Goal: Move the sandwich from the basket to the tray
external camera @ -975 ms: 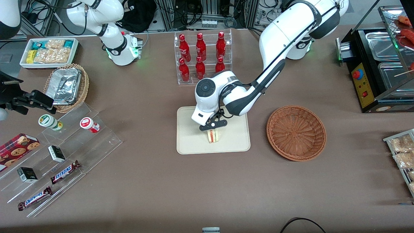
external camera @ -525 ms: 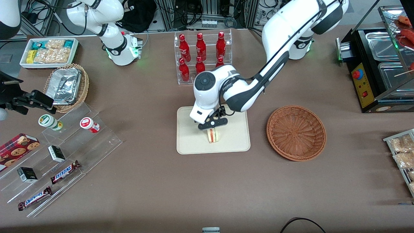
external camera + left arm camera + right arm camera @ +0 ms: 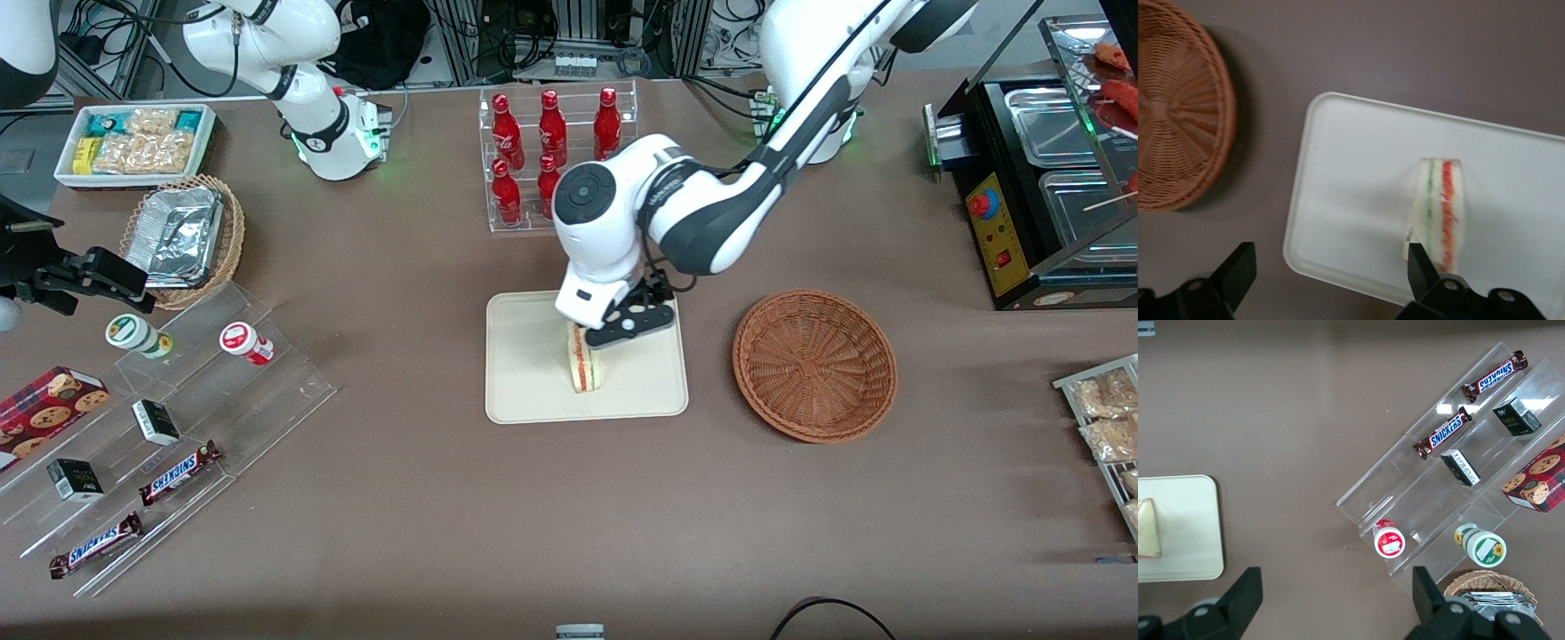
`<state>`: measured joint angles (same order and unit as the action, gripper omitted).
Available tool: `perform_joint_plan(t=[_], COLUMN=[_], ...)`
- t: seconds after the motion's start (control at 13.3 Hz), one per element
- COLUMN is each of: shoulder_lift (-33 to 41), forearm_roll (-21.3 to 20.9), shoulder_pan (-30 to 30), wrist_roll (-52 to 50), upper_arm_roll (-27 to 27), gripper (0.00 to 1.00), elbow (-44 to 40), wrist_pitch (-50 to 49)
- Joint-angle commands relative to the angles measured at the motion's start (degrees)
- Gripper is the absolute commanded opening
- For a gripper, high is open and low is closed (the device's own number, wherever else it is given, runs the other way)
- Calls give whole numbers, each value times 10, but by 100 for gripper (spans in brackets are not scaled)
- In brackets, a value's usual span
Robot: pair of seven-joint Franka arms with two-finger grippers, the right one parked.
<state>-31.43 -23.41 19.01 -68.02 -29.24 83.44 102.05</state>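
— Position of the sandwich?

— Standing on edge on the tray, filling stripes facing up. The basket sits beside the tray, toward the working arm's end of the table.

— And the gripper?

— Raised above the tray, fingers spread apart, holding nothing. It appears clear of the sandwich, though the front view partly hides the gap.

— Anything else nearby?

— A rack of red bottles, farther from the front camera than the tray.

Pale white bread wedge of clear-wrapped sandwich striped red-orange and green along its edge. Cream-beige flat rectangular tray, plain. Reddish-brown round woven wicker basket, ribbed in radiating weave. Black two-finger gripper above the tray.
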Motion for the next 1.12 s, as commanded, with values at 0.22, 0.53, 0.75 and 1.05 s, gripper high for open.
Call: perform_joint_plan(t=[0.22,0.53,0.75,1.05], shoulder_lift=[49,69,98,185], forearm_roll=[9,28,40,124], shoulder_pan=[-81,-139,-190,-209], wrist_roll=[27,78,151,328], upper_arm_roll=[-2,-2,-3,40], gripper=[100,100,100,100], elbow=[35,37,58,126], wrist_pitch=[-17,-36,-54,-57])
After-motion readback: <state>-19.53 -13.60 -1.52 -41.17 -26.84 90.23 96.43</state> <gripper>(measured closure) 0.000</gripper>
